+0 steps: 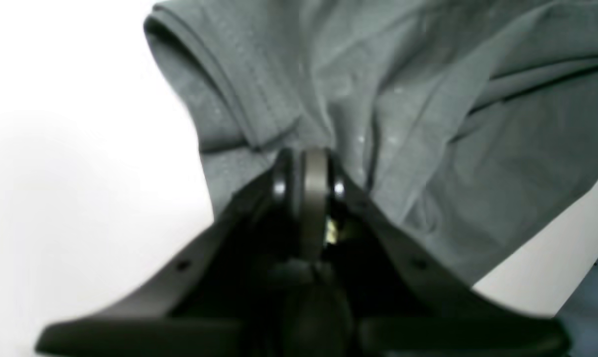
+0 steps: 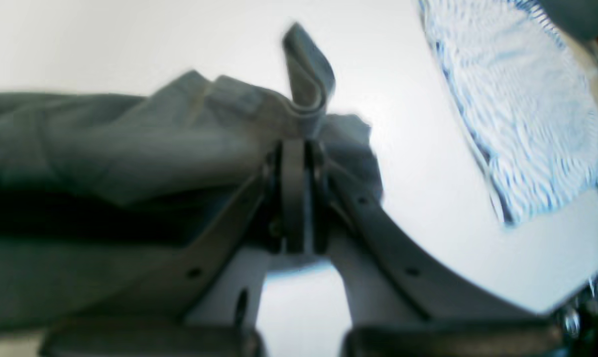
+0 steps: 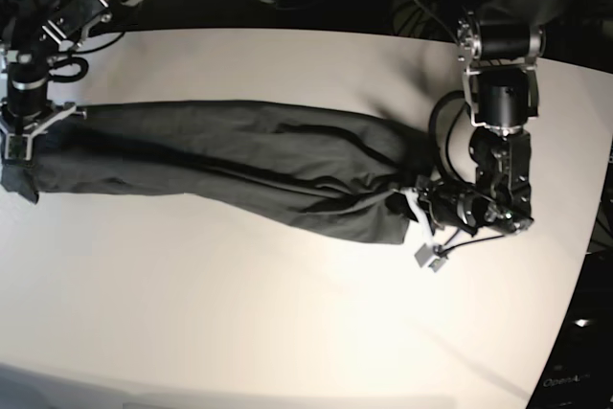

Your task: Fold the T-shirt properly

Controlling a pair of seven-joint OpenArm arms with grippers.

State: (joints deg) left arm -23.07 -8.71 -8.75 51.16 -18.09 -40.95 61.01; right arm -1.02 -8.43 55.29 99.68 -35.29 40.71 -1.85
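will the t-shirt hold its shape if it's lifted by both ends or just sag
Likely floppy: the T-shirt bunches and creases between the left gripper and right gripper. It probably sags mid-span and drags on the table. It seems light.

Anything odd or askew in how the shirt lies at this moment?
Yes: the T-shirt is not flat. It is stretched into a rumpled, rope-like band between the left gripper and right gripper, both clamped on its ends.
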